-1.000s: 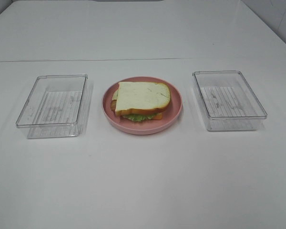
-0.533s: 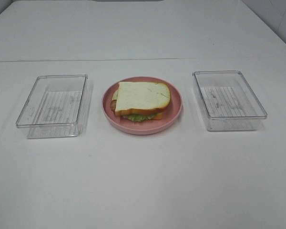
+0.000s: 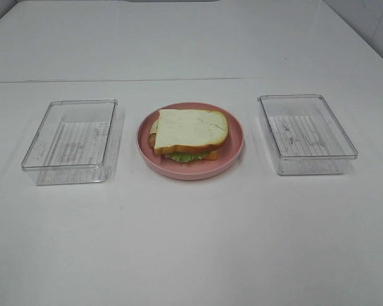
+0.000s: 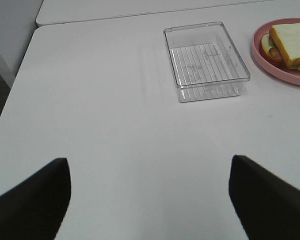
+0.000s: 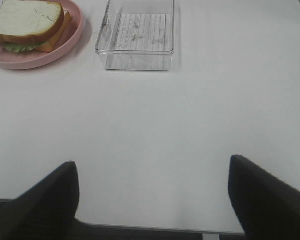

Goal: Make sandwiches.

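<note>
A stacked sandwich (image 3: 190,133) lies on the round pink plate (image 3: 233,150) at the table's middle: white bread with orange-brown crust on top, green lettuce and a yellow-orange layer showing at its near edge. It also shows in the left wrist view as the sandwich (image 4: 291,46) and in the right wrist view as the sandwich (image 5: 27,24). Neither arm appears in the exterior high view. My left gripper (image 4: 149,192) hangs open over bare table, far from the plate. My right gripper (image 5: 152,192) is open too, at the table's near edge, with nothing between its fingers.
Two clear plastic trays flank the plate: a left tray (image 3: 70,140) and a right tray (image 3: 306,132), each with nothing inside. The white table (image 3: 191,242) has a seam (image 3: 64,81) running across behind the trays. Its left edge (image 4: 12,95) drops off beside the left gripper.
</note>
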`<state>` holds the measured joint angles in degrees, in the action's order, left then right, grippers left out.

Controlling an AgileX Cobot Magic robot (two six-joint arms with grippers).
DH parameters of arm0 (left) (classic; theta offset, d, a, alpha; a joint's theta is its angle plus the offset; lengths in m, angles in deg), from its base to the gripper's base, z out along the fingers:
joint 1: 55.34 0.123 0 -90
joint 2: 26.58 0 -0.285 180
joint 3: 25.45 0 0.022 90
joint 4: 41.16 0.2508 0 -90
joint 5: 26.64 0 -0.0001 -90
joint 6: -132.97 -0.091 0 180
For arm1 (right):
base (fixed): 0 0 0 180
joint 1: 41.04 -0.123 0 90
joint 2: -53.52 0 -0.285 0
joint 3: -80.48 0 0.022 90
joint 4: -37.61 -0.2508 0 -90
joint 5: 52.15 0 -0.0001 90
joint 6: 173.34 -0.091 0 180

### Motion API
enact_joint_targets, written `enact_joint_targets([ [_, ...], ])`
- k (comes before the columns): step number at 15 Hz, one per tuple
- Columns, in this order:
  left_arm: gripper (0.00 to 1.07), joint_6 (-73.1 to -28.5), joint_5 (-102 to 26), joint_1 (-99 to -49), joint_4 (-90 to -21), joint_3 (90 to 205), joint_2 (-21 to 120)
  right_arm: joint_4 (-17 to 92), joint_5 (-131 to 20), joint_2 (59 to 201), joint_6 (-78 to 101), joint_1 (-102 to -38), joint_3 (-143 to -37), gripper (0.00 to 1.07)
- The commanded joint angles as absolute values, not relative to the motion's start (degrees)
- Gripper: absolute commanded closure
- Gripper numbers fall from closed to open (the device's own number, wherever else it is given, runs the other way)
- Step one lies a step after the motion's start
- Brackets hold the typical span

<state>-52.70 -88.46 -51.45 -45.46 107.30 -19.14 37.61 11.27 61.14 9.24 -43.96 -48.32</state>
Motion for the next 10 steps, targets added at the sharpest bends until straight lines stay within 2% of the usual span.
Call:
enact_joint_targets([
  [1,0.27,-52.82,-88.29,-51.33,-45.58,107.19,-19.82,37.61,10.64,59.25,9.41,-43.62,-48.14,0.27],
  [10,0.27,-52.82,-88.29,-51.33,-45.58,107.19,-19.82,37.61,10.64,59.25,9.41,-43.62,-48.14,0.27],
])
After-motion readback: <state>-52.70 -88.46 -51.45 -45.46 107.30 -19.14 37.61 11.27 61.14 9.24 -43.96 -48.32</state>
